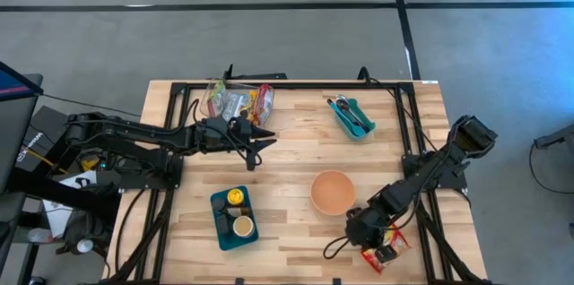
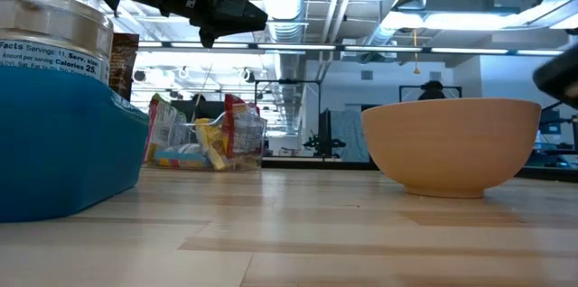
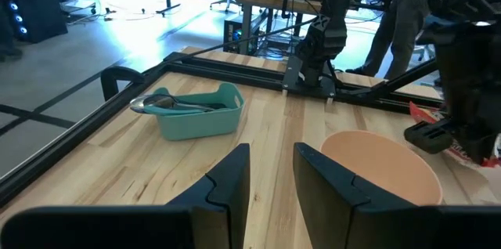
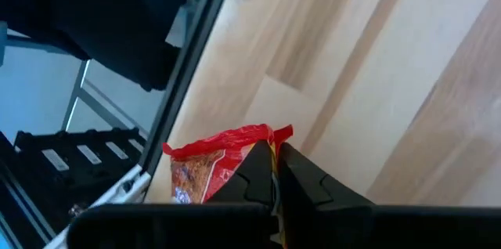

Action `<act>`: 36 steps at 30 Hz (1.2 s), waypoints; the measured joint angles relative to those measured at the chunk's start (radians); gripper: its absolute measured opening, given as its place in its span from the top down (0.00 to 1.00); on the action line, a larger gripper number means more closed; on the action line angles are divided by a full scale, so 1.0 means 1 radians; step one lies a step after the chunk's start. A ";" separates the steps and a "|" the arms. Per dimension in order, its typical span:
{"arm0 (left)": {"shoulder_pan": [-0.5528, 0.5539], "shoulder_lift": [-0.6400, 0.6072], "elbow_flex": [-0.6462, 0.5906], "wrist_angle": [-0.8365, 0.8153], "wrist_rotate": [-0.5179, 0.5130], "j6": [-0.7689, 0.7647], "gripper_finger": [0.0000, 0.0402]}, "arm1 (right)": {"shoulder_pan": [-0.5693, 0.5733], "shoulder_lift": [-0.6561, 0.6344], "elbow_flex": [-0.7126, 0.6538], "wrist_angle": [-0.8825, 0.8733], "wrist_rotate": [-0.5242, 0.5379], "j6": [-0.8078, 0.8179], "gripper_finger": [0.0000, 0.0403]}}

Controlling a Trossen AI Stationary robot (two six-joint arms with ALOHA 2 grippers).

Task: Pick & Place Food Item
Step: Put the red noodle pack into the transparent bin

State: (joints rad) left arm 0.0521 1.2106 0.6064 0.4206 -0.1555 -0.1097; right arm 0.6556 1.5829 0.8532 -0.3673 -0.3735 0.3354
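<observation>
While I watch the wood-slat table (image 1: 296, 155) on its grey floor, with an office behind, the right gripper (image 1: 381, 251) sits at the near right corner, fingers pinched shut on the red packet (image 4: 223, 163). My left gripper (image 1: 260, 146) hovers partly open and empty near the snack bin (image 1: 239, 102). Bowl (image 1: 333, 192), utensil tray (image 1: 352, 116) and jar tray (image 1: 234, 219) lie between

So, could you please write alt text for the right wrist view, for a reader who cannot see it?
The right gripper is shut on the edge of a red snack packet held above the wooden table near its black frame rail. Beyond the rail, dark shapes and pale floor show.
</observation>
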 joint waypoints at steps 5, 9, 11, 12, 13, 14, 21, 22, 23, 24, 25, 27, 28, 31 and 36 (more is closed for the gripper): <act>0.000 0.000 0.000 0.000 0.000 0.000 0.77 | 0.001 0.000 0.046 -0.019 0.024 -0.024 1.00; 0.000 0.000 0.000 0.000 0.000 0.000 0.77 | 0.006 0.000 0.090 -0.050 0.079 -0.058 1.00; 0.000 0.000 0.000 0.000 0.000 0.000 0.77 | 0.006 0.000 0.111 -0.056 0.113 -0.076 1.00; 0.000 0.000 0.000 0.000 0.000 0.000 0.77 | 0.006 0.000 0.120 -0.059 0.138 -0.082 1.00; 0.000 0.000 0.000 0.000 0.000 0.000 0.77 | 0.006 0.000 0.130 -0.066 0.160 -0.089 1.00; 0.000 0.000 0.000 0.000 0.000 0.000 0.77 | 0.006 0.000 0.140 -0.076 0.178 -0.099 1.00; 0.000 0.000 0.000 0.000 0.000 0.000 0.77 | 0.006 0.000 0.204 -0.086 0.321 -0.153 1.00; 0.000 0.000 0.000 0.000 0.000 0.000 0.77 | 0.005 0.000 0.214 -0.086 0.344 -0.160 1.00; 0.000 0.000 0.000 0.000 0.000 0.000 0.77 | 0.005 0.000 0.223 -0.085 0.369 -0.170 1.00; 0.000 0.000 0.000 0.000 0.000 0.000 0.77 | 0.005 0.000 0.232 -0.086 0.389 -0.182 1.00; 0.000 0.000 0.000 0.000 0.000 0.000 0.77 | 0.005 0.000 0.242 -0.086 0.408 -0.193 1.00; 0.000 0.000 0.000 0.000 0.000 0.000 0.77 | 0.005 0.000 0.261 -0.084 0.455 -0.209 1.00; 0.000 0.000 0.000 0.000 0.000 0.000 0.77 | 0.005 0.000 0.271 -0.082 0.478 -0.214 1.00; 0.000 0.000 0.000 0.000 0.000 0.000 0.77 | 0.005 0.000 0.299 -0.081 0.533 -0.216 1.00; 0.000 0.000 0.000 0.000 0.000 0.000 0.77 | 0.005 -0.001 0.331 -0.076 0.647 -0.228 1.00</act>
State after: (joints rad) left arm 0.0521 1.2106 0.6064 0.4206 -0.1556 -0.1099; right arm 0.6609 1.5818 1.1844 -0.4429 0.2738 0.1077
